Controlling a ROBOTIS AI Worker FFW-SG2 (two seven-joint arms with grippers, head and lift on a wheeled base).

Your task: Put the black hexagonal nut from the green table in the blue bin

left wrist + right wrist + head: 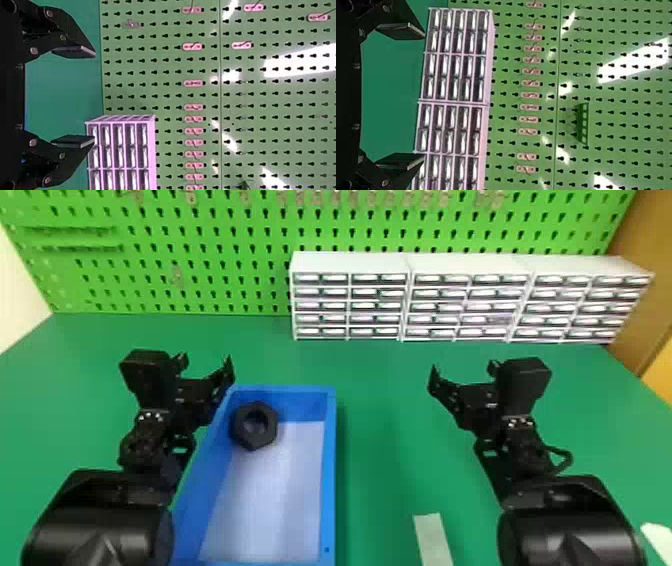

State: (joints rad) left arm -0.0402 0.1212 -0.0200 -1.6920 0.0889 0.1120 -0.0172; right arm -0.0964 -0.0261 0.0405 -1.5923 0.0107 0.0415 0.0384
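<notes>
Left pincer (206, 362) hangs with its fingers apart, by the far left corner of the blue bin (329, 470). Well to its right, the right pincer (464, 369) is likewise spread, over the green table (390, 415). In the bin's far left part sits the black hexagonal nut (241, 430), hole facing up; one corner points far, its opposite near, and its outline shows no clear long axis. Whether it lies flat or leans, I cannot tell. The bin runs lengthwise near to far. Far right stand white drawer cabinets (350, 262), before a green pegboard (200, 265).
</notes>
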